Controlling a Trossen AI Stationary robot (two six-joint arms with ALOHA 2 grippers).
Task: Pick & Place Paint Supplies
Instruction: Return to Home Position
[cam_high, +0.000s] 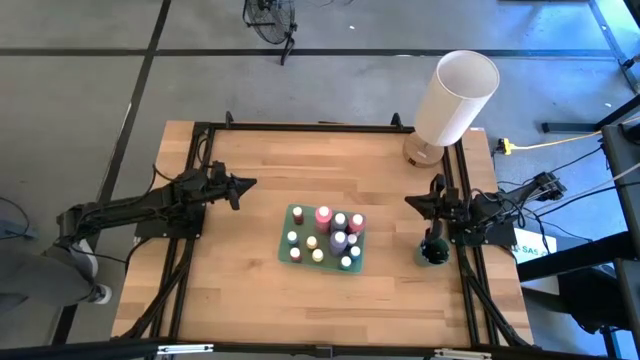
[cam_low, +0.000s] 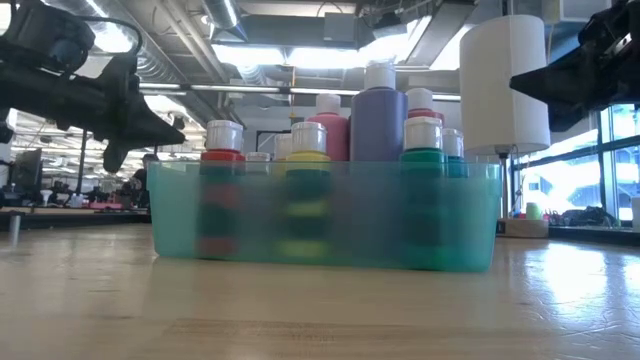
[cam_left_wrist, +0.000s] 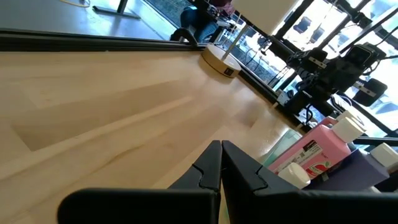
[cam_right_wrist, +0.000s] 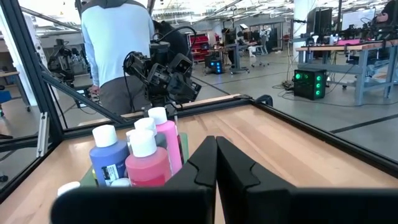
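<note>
- High view: the light green bin (cam_high: 282, 252) sits near the middle of the counter (cam_high: 230, 290), a little toward its right edge, packed with about 12 paint bottles (cam_high: 339, 240). A dark green cup (cam_high: 434, 250) with dark stems in it, probably the brushes, stands by the right edge. The left claw (cam_high: 245, 184) hangs over the left half and the right claw (cam_high: 410, 200) by the right edge, both well apart from the bin. A large white cylinder (cam_high: 455, 97) stands at the back right corner. No loose supplies lie on the wood.
- Low view: bottles stand upright behind the bin's translucent wall (cam_low: 470, 225), with the tall purple bottle (cam_low: 378, 120) and a pink bottle (cam_low: 330, 130) topping the rest. Nothing reaches into the bin.
- Left wrist view: the left claw's fingers (cam_left_wrist: 208, 171) are pressed together and carry nothing; the bin lies ahead.
- Right wrist view: the right claw's fingers (cam_right_wrist: 202, 165) are likewise pressed together and empty. A person (cam_right_wrist: 118, 50) stands beyond the counter.
- Judgement: sorting looks finished, and both arms are already at rest.
</note>
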